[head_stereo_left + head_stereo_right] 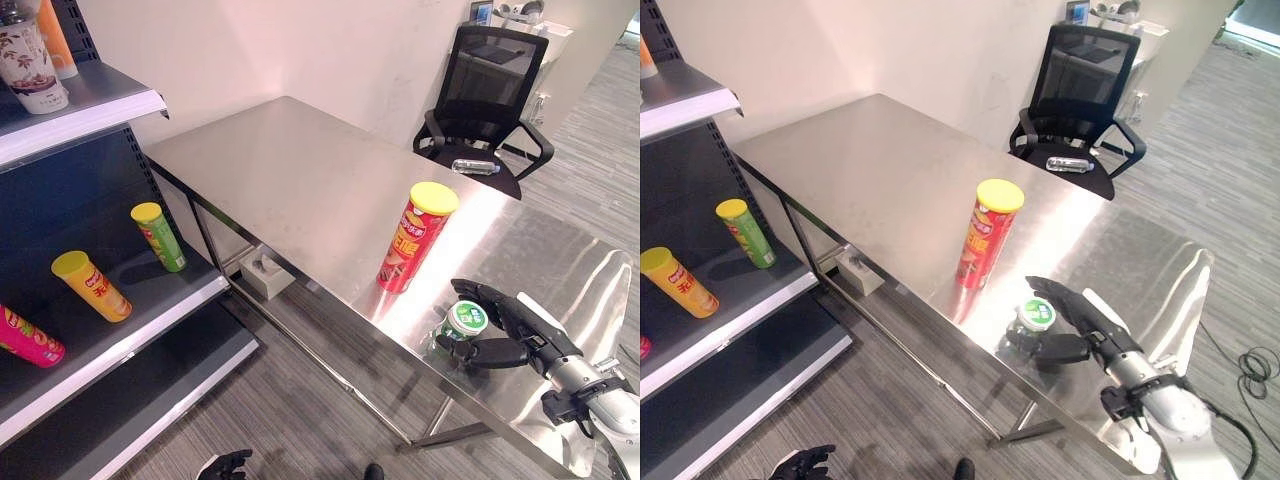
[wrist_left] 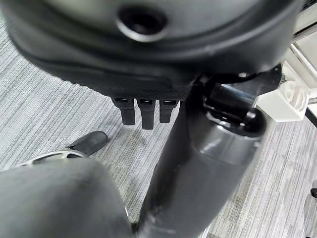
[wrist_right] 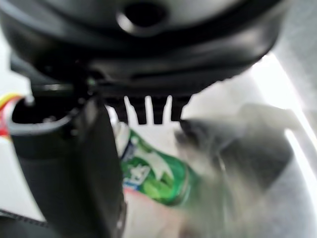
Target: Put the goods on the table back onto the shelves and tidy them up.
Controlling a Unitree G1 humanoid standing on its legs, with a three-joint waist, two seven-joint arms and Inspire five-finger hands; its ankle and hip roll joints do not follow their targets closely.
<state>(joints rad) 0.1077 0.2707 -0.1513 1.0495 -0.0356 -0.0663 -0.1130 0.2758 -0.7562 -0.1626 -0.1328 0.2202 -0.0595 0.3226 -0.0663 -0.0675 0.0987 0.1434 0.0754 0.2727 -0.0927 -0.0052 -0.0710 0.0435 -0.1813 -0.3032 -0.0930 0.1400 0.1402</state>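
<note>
Steel worktop (image 1: 300,190) runs across a carpeted office, with dark shelves (image 1: 110,290) at its left and a black office chair (image 1: 485,100) at its far side. On the worktop's near part a tall red chip can (image 1: 415,238) with a yellow lid stands upright. Just beside it, nearer the front edge, is a short green-labelled can (image 1: 462,325) with a white and green lid, also upright. The right robot hand (image 1: 510,330) is at this small can, thumb on its near side and fingers still spread open past its far side, not yet closed on the can as the can rests on the worktop. On the middle shelf a green chip can (image 1: 160,237) and an orange chip can (image 1: 92,286) stand upright, and a pink can (image 1: 28,338) stands at the left edge. A patterned cup (image 1: 30,60) sits on the top shelf. The left robot hand (image 1: 225,465) hangs low over the floor, fingers loosely curled and holding nothing.
</note>
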